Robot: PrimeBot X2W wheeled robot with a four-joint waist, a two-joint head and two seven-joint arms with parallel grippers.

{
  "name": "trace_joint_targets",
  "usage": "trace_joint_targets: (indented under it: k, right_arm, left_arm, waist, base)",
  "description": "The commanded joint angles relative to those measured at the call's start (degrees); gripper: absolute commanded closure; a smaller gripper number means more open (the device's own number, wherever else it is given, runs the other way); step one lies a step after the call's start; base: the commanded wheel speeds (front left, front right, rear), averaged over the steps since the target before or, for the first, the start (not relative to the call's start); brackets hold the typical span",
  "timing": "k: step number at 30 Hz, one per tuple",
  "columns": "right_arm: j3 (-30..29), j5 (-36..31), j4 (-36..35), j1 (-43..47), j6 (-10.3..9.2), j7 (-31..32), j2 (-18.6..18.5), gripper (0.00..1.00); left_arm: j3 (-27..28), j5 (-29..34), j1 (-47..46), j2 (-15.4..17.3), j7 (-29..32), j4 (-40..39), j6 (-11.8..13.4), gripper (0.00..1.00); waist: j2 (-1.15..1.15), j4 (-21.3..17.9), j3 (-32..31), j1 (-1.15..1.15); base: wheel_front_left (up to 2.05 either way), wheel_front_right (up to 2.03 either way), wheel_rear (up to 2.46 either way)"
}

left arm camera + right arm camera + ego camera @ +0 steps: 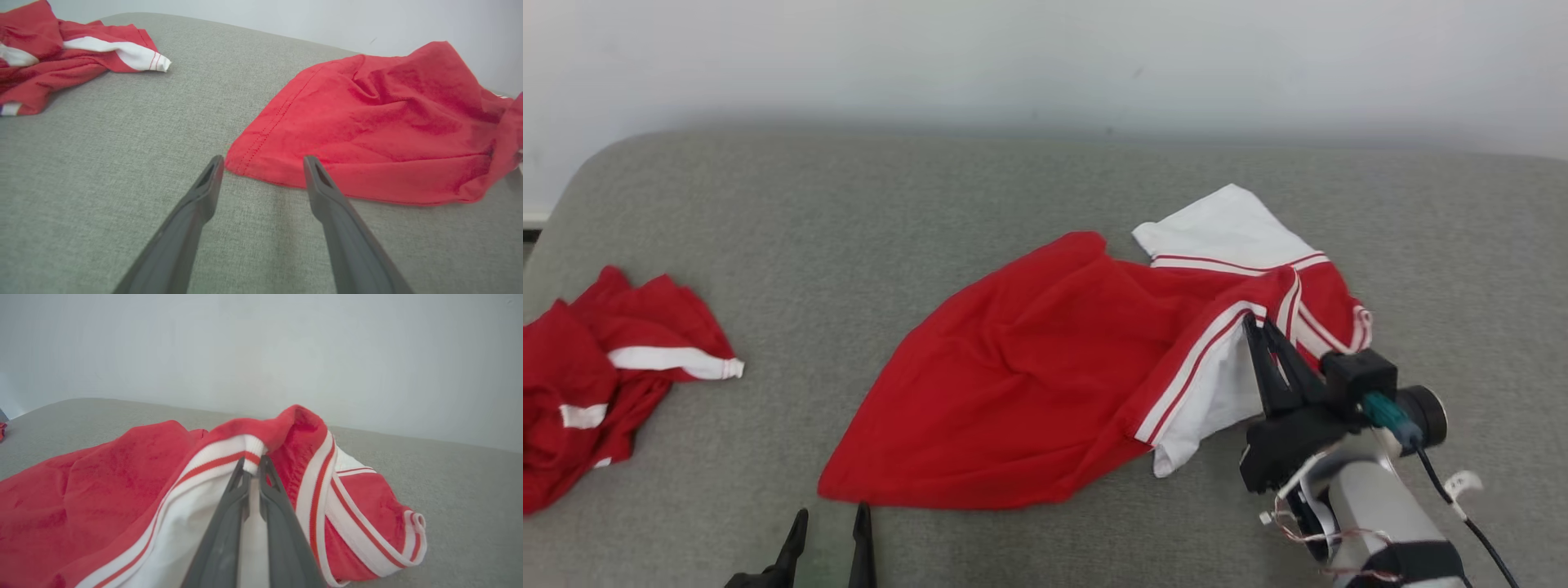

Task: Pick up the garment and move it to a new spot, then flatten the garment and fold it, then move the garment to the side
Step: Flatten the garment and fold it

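right gripper [253, 462] is pinching the red and white shirt [1045, 367] by a white striped edge. the big grey cushion [849, 212] holds that shirt near its middle. that gripper should lift slowly so the cloth does not slip. left gripper [263, 160], spread wide, sits by the red hem.

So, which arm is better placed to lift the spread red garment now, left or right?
Right. The right claw is shut on the garment at its striped white band; the left claw stands open near the red hem, holding nothing.
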Motion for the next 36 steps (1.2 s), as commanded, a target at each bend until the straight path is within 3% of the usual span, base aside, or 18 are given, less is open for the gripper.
trace_joint_targets:
  k: [1, 2, 6, 9, 19, 26, 36]
  right_arm:
    - [-0.04, -0.64, 1.72, -0.47, -0.13, 0.02, -0.13, 0.79]
    - [-0.02, -0.99, 4.28, -1.87, -0.13, 0.30, -0.02, 0.00]
    - [-2.06, -2.58, 10.93, -7.42, -0.13, 0.01, 0.06, 0.00]
    - [-4.04, -3.43, 10.88, -7.91, -0.13, -0.03, 0.75, 0.00]
    - [-10.92, -1.53, -0.07, 5.33, -0.13, 0.01, 2.46, 0.00]
    - [-12.36, -1.71, -5.88, 14.27, -0.13, 0.01, 3.40, 0.00]
    - [-11.60, -1.33, -8.70, 20.48, -0.13, 0.01, 4.07, 0.00]
  left_arm:
    - [-0.23, -0.67, -0.65, 0.22, -0.11, 0.19, 0.25, 0.00]
    - [-0.42, -0.81, -0.92, 0.20, -0.11, 0.22, 0.31, 0.00]
    - [-1.22, -0.94, -1.35, 0.22, -0.11, 0.04, 0.52, 0.00]
    - [-0.98, -0.79, -1.19, 0.20, -0.11, -0.39, 0.87, 0.00]
    - [2.75, 0.57, 1.30, 0.22, -0.11, -2.56, 1.71, 0.00]
    - [5.58, 3.18, 3.60, 0.22, -0.11, -3.71, 2.70, 0.00]
    - [7.41, 4.40, 5.62, 0.20, -0.11, -4.30, 2.20, 0.00]
  waist:
    - [0.00, 2.56, 1.86, 0.00]
    - [0.00, 3.24, 2.22, 0.00]
    - [0.00, 5.41, 3.38, 0.00]
    - [0.00, 5.71, 3.21, 0.00]
    - [0.00, 1.08, -1.32, 0.00]
    - [0.00, -3.09, -4.23, 0.00]
    - [0.00, -5.00, -7.68, 0.00]
  base:
    - [0.00, 0.00, 0.00]
    - [0.00, 0.00, 0.00]
    - [0.00, 0.00, 0.00]
    - [0.00, 0.00, 0.00]
    - [0.00, 0.00, 0.00]
    - [0.00, 0.00, 0.00]
    - [0.00, 0.00, 0.00]
